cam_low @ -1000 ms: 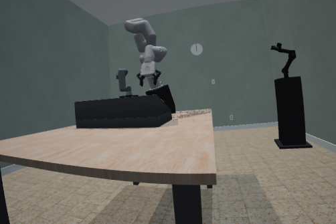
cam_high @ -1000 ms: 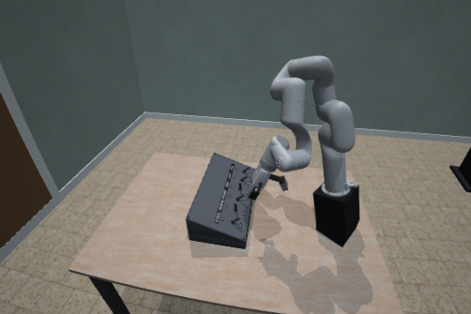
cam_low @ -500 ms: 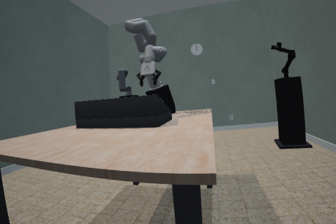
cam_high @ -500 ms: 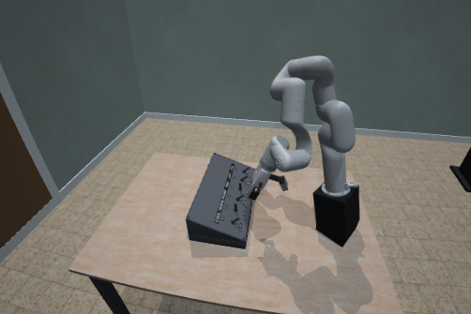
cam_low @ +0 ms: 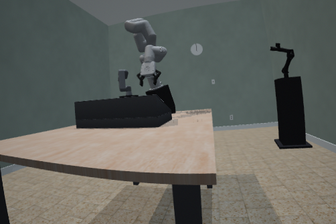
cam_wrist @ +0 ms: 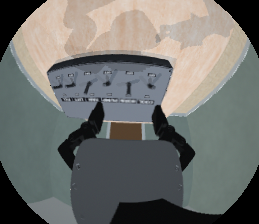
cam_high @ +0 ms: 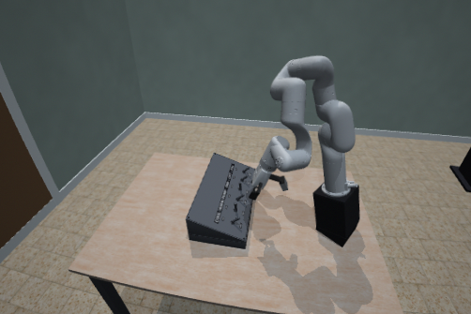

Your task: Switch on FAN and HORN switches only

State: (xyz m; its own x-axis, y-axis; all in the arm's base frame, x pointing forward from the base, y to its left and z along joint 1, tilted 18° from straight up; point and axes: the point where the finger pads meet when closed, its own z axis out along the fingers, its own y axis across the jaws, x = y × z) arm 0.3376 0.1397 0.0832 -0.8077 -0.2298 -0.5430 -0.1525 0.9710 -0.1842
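Observation:
The dark grey console (cam_high: pixel 221 201) sits on the wooden table with its sloped face toward the arm. A row of several small toggle switches (cam_wrist: pixel 108 82) runs across its face above a white label strip (cam_wrist: pixel 108 101); the label text is too small to read. My gripper (cam_high: pixel 268 187) is open and empty, its fingers spread wide just above the console's low front edge. In the exterior view it (cam_low: pixel 148 77) hangs above the far end of the console (cam_low: pixel 122 111). In the wrist view the two fingers straddle the console's near edge.
The arm's black base (cam_high: pixel 337 213) stands on the table right of the console. A black pedestal with a small arm (cam_low: pixel 290 114) stands on the floor at the right. The table edges lie near the console's left side.

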